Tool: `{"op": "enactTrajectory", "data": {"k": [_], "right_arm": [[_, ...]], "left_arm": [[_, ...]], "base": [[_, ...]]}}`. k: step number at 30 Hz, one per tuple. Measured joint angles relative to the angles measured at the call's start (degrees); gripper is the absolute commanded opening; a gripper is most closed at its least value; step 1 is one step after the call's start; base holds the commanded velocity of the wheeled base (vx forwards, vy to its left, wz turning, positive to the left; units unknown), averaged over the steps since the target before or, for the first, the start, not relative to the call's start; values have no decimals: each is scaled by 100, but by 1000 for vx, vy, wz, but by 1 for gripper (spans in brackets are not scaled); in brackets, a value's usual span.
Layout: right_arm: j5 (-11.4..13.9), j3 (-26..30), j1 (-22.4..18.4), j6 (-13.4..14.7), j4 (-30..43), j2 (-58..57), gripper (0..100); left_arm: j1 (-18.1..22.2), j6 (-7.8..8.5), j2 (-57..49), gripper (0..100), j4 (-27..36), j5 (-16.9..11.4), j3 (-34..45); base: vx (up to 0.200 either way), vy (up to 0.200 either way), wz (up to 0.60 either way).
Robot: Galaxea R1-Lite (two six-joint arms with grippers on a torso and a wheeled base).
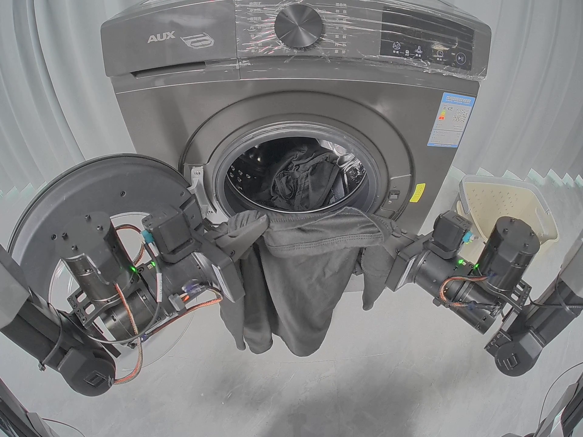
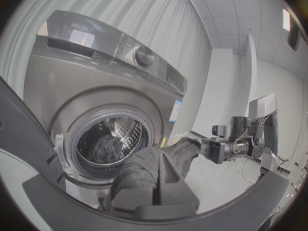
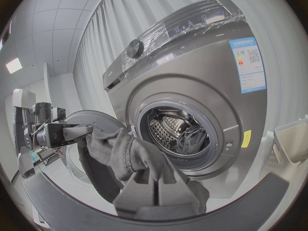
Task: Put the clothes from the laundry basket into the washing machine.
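1. Washing machine: a grey front-loader that stands on the floor and faces the robot, with its round drum opening uncovered.
2. Door: swung fully open to the robot's left, behind the left arm.
3. Dark grey garment: stretched sideways between the two end effectors, just in front of the drum opening. Its upper edge lies level with the lower rim of the opening. The rest hangs loose toward the floor in long folds. It is outside the drum.
4. Laundry basket: cream and perforated, on the floor just beside the machine on the robot's right, behind the right arm.
5. Dark clothes: a crumpled heap already inside the drum, toward its back, apart from the held garment.
6. Left end effector: fingers clenched on the left end of the garment, with cloth bunched over and around them, in front of the lower left of the opening.
7. Right end effector: fingers clenched on the right end of the garment, with fabric draped over them, in front of the lower right of the opening.
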Motion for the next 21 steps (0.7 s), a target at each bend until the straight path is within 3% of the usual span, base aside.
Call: {"op": "enactTrajectory", "data": {"k": [6, 15, 21], "right_arm": [[-20, 189, 61, 11, 5, -301, 0], [-308, 123, 24, 24, 0, -445, 0], [-357, 49, 6, 55, -1, -511, 0]], "left_arm": [[9, -83, 28, 0, -246, 41, 13], [-15, -74, 363, 0, -747, 339, -85], [41, -83, 367, 0, -772, 364, -135]], "base": [[0, 0, 0], [0, 0, 0], [0, 0, 0]]}}
